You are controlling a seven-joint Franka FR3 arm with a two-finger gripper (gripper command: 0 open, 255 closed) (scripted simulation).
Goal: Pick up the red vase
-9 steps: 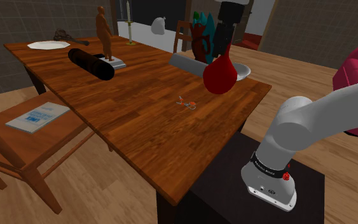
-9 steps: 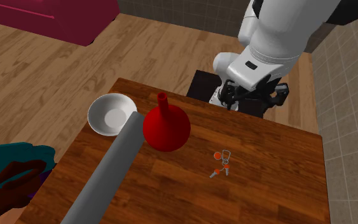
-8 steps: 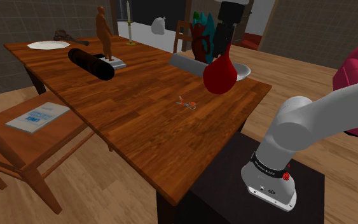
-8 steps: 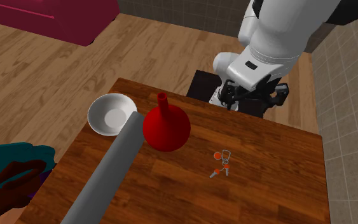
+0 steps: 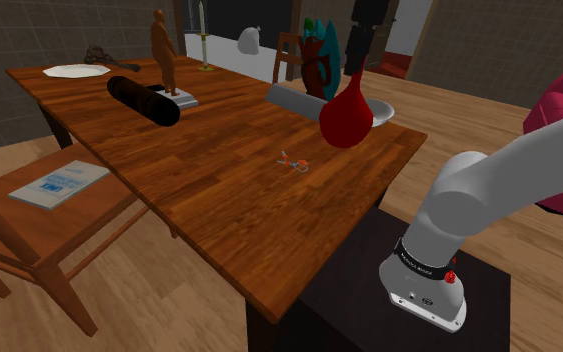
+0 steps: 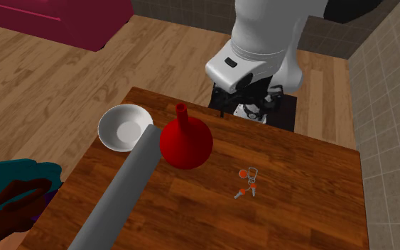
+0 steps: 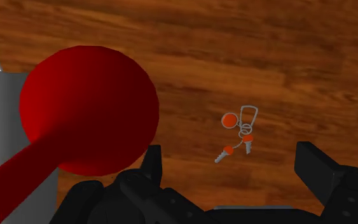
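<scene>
My tool [image 7: 233,164] is apart: its two black fingers [image 7: 153,160] stand wide of each other and clasp nothing. The red vase [image 7: 88,118] is outside the gap, off past one finger, with its round belly on the wooden table [image 7: 234,51] and its narrow neck rising toward my camera. What I see between the fingers is a small ring of keys with orange tags [image 7: 238,133], lying flat on the wood well below me. In the shoulder view my tool [image 5: 359,50] hangs above the vase [image 5: 346,118], near the neck's top; I cannot tell whether it touches. The vase is upright near the table's far corner on that view's right. A grey tube [image 5: 294,100] lies on its side against the vase, and a white bowl [image 5: 381,110] sits just behind it. From the second exterior view the vase [image 6: 185,142] stands between the bowl [image 6: 123,128] and the keys [image 6: 248,181], touching the tube's [image 6: 120,195] end, with the keys apart from it. Further along the table [image 5: 219,170] lie a black cylinder [image 5: 144,100], a brown figurine [image 5: 163,50] on its base, a white plate [image 5: 74,71] and a candlestick [image 5: 203,40]. A wooden chair [image 5: 29,215] beside the table carries a pale book [image 5: 59,183].
</scene>
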